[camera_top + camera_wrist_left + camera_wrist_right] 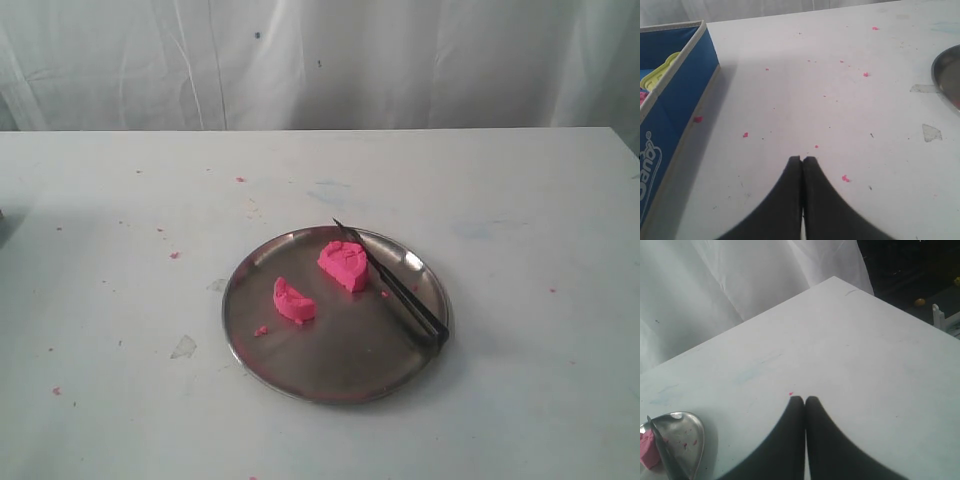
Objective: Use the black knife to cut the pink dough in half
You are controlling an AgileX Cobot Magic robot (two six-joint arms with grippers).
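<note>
On the steel plate (330, 375) the pink dough lies as two separate chunks, one (293, 301) toward the left and one (344, 265) further back. The black knife (392, 287) rests across the plate's right side, tip beside the rear chunk, handle over the rim. Neither gripper appears in the exterior view. My left gripper (802, 159) is shut and empty over bare table, far from the plate rim (940, 75). My right gripper (805, 399) is shut and empty too, away from the plate (687, 432), where the knife (662, 450) and a dough chunk (646, 450) show.
A blue box (670, 115) holding yellow and pink items stands beside the left gripper. Tiny pink crumbs (845, 178) and tape scraps (931, 132) dot the white table. The table's far corner (837, 280) and a white curtain (320, 60) lie beyond.
</note>
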